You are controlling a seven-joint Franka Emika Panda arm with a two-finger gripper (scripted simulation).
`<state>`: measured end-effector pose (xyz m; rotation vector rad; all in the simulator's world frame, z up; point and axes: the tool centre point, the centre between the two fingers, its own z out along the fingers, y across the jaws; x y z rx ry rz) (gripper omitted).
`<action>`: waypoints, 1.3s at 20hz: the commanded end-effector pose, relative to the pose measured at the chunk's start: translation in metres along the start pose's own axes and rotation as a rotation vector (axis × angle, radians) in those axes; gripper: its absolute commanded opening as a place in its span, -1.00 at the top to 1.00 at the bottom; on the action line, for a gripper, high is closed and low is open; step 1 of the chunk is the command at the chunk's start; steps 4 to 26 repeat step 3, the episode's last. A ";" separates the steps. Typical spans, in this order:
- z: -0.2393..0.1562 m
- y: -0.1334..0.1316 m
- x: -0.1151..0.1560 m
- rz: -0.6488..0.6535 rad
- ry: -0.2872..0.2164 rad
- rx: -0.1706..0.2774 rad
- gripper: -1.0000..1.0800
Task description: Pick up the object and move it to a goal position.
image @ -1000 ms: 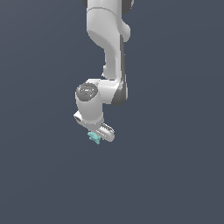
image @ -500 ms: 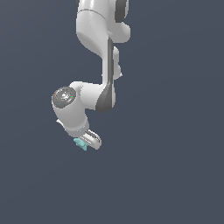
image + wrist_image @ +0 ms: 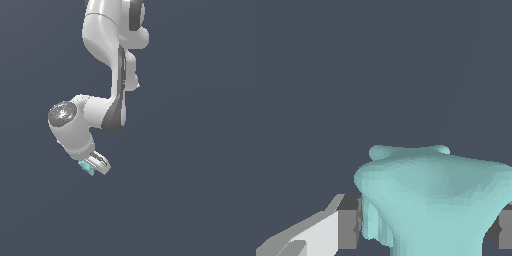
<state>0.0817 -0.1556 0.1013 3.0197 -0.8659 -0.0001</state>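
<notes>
The object [image 3: 87,168] is a tiny light teal spiky lump held at the tip of my white gripper [image 3: 93,166], in the lower left of the exterior view. The gripper is shut on it and carries it in the air. In the wrist view the teal object [image 3: 436,195] fills the space between the two fingers, and a dark finger pad [image 3: 348,222] presses against its side. The other pad shows only at the frame's edge.
Only a plain dark grey-blue background surrounds the arm [image 3: 112,60] in both views. No other objects, containers or edges show.
The arm has swung toward the exterior view's left with the teal object still in the gripper, and the wrist has come nearer the camera.
</notes>
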 end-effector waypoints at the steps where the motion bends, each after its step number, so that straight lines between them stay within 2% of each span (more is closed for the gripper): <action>1: 0.000 0.000 0.001 0.000 0.000 0.000 1.00; 26: 0.000 0.000 0.001 0.000 0.000 0.000 1.00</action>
